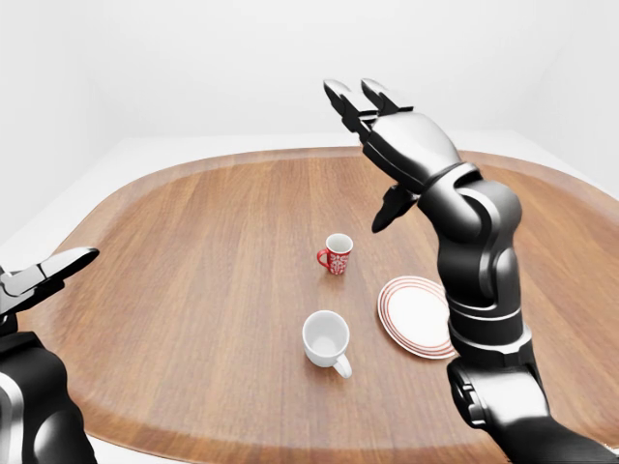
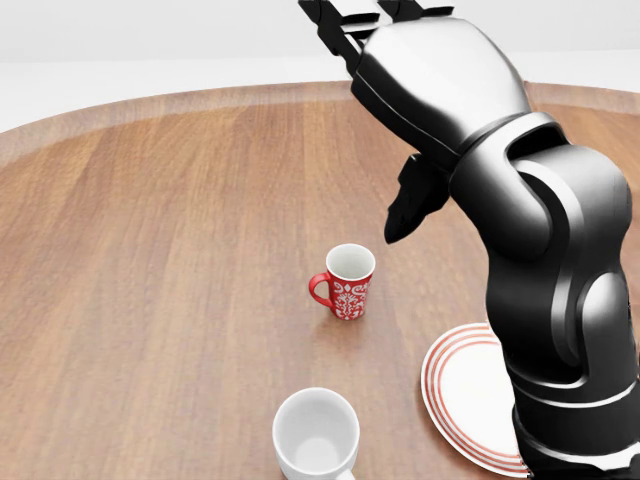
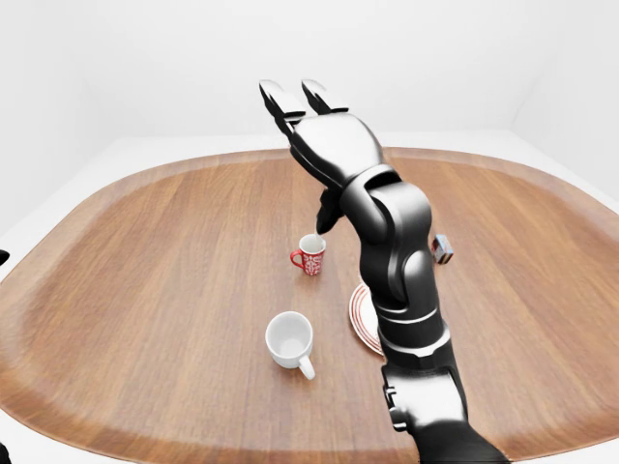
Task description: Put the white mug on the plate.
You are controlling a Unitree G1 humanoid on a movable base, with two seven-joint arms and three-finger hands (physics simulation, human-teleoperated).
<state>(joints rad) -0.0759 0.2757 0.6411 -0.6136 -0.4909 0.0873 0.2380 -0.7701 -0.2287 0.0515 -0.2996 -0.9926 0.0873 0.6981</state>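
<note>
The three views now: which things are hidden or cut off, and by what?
- Plate: in the head view the right arm covers its right part.
- Small box: shows only in the right-eye view, too small to read.
- White mug: bottom edge of the head view cuts it off.
- Left hand: left edge of the left-eye view cuts it off.
</note>
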